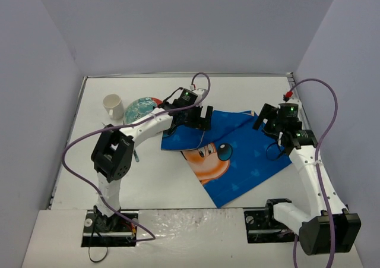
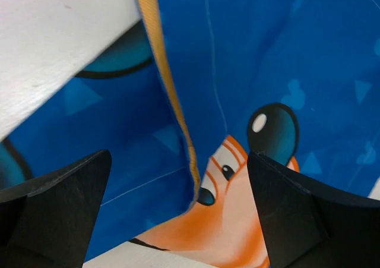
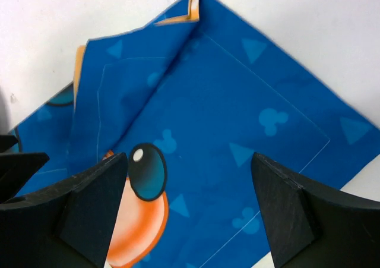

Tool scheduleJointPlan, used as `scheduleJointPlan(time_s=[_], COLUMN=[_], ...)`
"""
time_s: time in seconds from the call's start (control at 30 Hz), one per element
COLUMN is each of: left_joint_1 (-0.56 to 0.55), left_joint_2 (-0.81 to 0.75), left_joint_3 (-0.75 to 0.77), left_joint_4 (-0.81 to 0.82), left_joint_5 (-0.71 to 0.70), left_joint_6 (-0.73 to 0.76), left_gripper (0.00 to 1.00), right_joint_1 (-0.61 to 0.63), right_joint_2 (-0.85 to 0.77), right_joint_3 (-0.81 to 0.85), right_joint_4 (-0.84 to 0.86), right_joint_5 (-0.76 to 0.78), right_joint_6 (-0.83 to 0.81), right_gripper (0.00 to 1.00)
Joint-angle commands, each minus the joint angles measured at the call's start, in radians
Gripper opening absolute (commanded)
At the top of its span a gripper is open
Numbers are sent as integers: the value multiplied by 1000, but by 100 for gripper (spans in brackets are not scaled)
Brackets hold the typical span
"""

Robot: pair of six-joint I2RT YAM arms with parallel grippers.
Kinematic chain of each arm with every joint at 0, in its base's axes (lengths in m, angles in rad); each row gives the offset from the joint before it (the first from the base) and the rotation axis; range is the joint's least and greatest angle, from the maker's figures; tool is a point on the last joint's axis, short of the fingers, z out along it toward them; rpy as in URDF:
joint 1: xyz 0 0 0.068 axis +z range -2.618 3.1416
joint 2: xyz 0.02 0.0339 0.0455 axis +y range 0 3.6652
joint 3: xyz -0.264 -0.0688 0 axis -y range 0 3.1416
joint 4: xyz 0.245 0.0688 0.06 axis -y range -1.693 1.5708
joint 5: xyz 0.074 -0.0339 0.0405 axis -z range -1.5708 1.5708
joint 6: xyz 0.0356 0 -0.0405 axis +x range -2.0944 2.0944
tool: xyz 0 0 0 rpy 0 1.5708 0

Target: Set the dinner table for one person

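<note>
Placemat [image 1: 243, 161] upper-left corner covered by left gripper [image 1: 199, 120] in top view; right edge masked by right arm [image 1: 309, 161]. Plate [image 1: 138, 109] partly hidden behind left arm [image 1: 151, 124]. Thin item [image 1: 136, 155] at centre left too small to be identified. Wrist views: placemat cut off by frame edges, fingers [image 2: 65, 214] cropped at bottom

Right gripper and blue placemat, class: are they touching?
Apart. The right wrist view shows it: the open right gripper hangs above the blue placemat, whose far corner and much of its face lie well below it.
</note>
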Motion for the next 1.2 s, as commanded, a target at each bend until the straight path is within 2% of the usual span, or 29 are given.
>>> scheduleJointPlan(time_s=[0.0, 0.17, 0.3, 0.73, 1.0, 1.1, 1.17], left_joint_1=[-21, -20, -22, -23, -31, -32, -31], left_joint_2=[-37, 43, 95, 188, 189, 189, 189], left_joint_3=[65, 96, 110, 208, 204, 205, 211], left_joint_4=[113, 14, 33, -22, -15, -14, -20], left_joint_5=[136, 128, 181, 184, 214, 221, 214], left_joint_6=[-2, -48, -110, -116, -132, -131, -122], left_gripper=[97, 97, 96, 76, 45, 31, 18], right_joint_1=[5, 5, 5, 6, 43, 81, 97], right_joint_2=[-66, -139, -155, -131, -80, -55, -33], right_joint_3=[-146, -220, -252, -278, -318, -332, -340], right_joint_4=[18, 19, 19, 23, 76, 118, 148], right_joint_5=[-64, -84, -82, -99, -89, -73, -71], right_joint_6=[70, 102, 110, 143, 192, 223, 239], right_gripper=[81, 81, 81, 81, 81, 81, 81])
